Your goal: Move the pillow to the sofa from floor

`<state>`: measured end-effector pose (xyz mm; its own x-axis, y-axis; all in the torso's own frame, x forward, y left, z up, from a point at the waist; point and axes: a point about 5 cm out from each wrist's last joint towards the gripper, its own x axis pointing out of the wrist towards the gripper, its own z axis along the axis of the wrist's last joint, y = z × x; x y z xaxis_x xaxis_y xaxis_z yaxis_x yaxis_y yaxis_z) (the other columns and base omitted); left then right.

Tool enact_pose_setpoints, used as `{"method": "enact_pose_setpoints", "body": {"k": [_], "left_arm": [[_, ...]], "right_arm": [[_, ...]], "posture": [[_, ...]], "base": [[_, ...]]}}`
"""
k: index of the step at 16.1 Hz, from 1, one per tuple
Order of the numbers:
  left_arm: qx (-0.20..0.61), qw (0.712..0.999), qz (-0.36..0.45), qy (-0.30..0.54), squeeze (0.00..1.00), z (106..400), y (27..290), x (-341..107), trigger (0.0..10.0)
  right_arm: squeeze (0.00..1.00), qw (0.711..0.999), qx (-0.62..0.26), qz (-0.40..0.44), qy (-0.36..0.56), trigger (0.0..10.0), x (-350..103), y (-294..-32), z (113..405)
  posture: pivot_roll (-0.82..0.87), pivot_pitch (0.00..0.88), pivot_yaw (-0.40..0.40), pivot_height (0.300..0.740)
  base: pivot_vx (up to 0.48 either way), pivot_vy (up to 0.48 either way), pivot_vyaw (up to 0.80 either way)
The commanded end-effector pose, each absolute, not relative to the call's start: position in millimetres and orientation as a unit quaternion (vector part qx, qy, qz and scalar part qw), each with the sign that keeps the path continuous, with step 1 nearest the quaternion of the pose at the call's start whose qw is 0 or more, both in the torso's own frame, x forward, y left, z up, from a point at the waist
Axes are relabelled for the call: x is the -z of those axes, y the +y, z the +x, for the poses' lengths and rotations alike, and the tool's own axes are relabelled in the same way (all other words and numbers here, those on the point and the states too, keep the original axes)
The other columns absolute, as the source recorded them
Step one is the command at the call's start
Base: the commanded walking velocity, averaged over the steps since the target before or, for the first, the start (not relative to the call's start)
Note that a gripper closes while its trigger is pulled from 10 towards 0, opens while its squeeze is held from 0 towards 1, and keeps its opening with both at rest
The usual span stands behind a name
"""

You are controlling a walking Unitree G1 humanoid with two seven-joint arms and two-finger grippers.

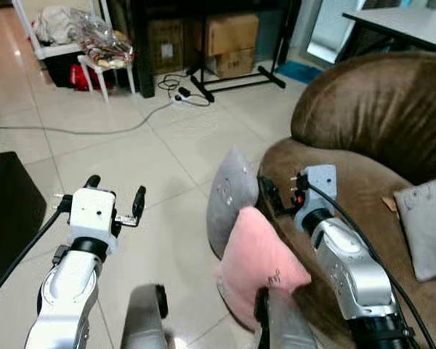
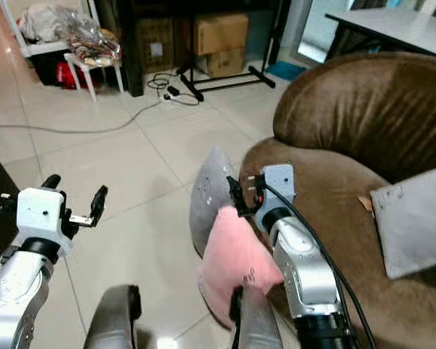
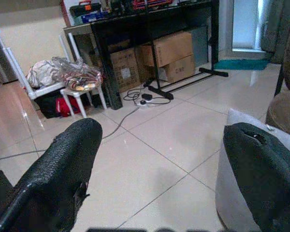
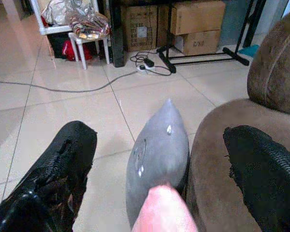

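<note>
While both pillows, pink pillow (image 1: 258, 265) and grey pillow (image 1: 231, 196), lean on the floor (image 1: 152, 160) against the sofa (image 1: 363, 189), lower right gripper (image 1: 280, 196), fingers apart, around the pink top; keep left gripper (image 1: 116, 200), also spread, clear.

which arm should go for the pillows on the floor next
Right, probably. The right gripper hangs open just above the pink pillow and grey pillow, which lean against the brown sofa. The left gripper, also open, is out over bare tile, away from both.
</note>
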<state>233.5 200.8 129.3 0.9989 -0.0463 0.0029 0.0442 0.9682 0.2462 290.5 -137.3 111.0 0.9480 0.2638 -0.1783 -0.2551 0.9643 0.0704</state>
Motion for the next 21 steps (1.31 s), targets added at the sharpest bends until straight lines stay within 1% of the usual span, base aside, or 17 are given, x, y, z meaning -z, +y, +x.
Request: {"method": "enact_pose_setpoints", "body": {"k": [1,4,7,9,11,12,13,16,18,19,20,21], "left_arm": [[0.037,0.991,0.132,0.007,0.00,233.3,197.0,-124.6,10.0],[0.042,0.990,0.137,0.009,0.00,233.6,196.2,-123.9,10.0],[0.038,0.989,0.140,0.010,0.00,232.5,198.8,-124.5,10.0],[0.035,0.989,0.146,0.011,0.00,233.3,200.8,-124.2,10.0],[0.035,0.988,0.149,0.013,0.00,232.8,200.8,-124.1,10.0],[0.039,0.988,0.150,0.017,0.00,231.0,200.6,-123.9,10.0],[0.042,0.987,0.152,0.019,0.00,229.7,200.7,-123.6,10.0],[0.076,0.982,0.167,0.035,0.00,224.2,199.4,-120.4,10.0],[0.087,0.981,0.170,0.037,0.00,220.6,198.4,-122.2,10.0],[0.097,0.979,0.172,0.041,0.00,217.3,196.6,-123.1,10.0],[0.117,0.977,0.170,0.051,0.00,208.6,192.1,-123.9,10.0],[0.121,0.977,0.169,0.054,0.00,206.8,191.1,-123.8,10.0]], "right_arm": [[0.00,0.983,-0.143,0.020,0.110,10.0,-108.0,-136.2,294.1],[0.00,0.982,-0.145,0.012,0.123,10.0,-104.1,-136.8,299.3],[0.00,0.980,-0.142,0.014,0.135,10.0,-101.8,-137.0,304.4],[0.00,0.978,-0.161,0.027,0.130,10.0,-101.8,-132.7,307.3],[0.00,0.976,-0.168,0.022,0.140,10.0,-98.4,-134.4,309.3],[1.00,0.974,-0.172,0.026,0.142,10.0,-97.0,-135.3,311.6],[1.00,0.974,-0.173,0.029,0.145,10.0,-96.0,-135.3,312.9],[1.00,0.966,-0.172,0.000,0.192,10.0,-77.9,-136.7,322.7],[1.00,0.966,-0.167,-0.001,0.196,10.0,-74.5,-137.4,326.4],[1.00,0.967,-0.156,0.005,0.200,10.0,-71.9,-138.8,329.8],[1.00,0.967,-0.139,-0.004,0.214,10.0,-65.6,-139.9,335.8],[1.00,0.967,-0.136,-0.006,0.217,10.0,-64.2,-139.6,336.7]], "posture": [[-0.02,0.000,-0.054,0.510],[-0.02,0.000,-0.053,0.485],[-0.02,0.000,-0.061,0.450],[-0.01,0.000,-0.074,0.437],[-0.01,0.000,-0.087,0.437],[0.00,0.000,-0.093,0.437],[-0.01,0.000,-0.095,0.437],[0.00,0.000,-0.088,0.437],[0.01,0.000,-0.074,0.437],[0.01,0.000,-0.065,0.437],[0.01,0.000,-0.052,0.437],[0.01,0.000,-0.052,0.437]], "base": [[0.000,0.000,0.00],[0.000,0.000,0.00],[0.000,0.000,0.00],[0.000,0.000,0.00],[0.000,0.000,0.00],[0.000,0.000,0.00],[0.000,0.000,0.00],[0.000,0.000,0.00],[0.000,0.000,0.00],[0.000,0.000,0.00],[0.000,0.000,0.00],[0.000,0.000,0.00]]}}
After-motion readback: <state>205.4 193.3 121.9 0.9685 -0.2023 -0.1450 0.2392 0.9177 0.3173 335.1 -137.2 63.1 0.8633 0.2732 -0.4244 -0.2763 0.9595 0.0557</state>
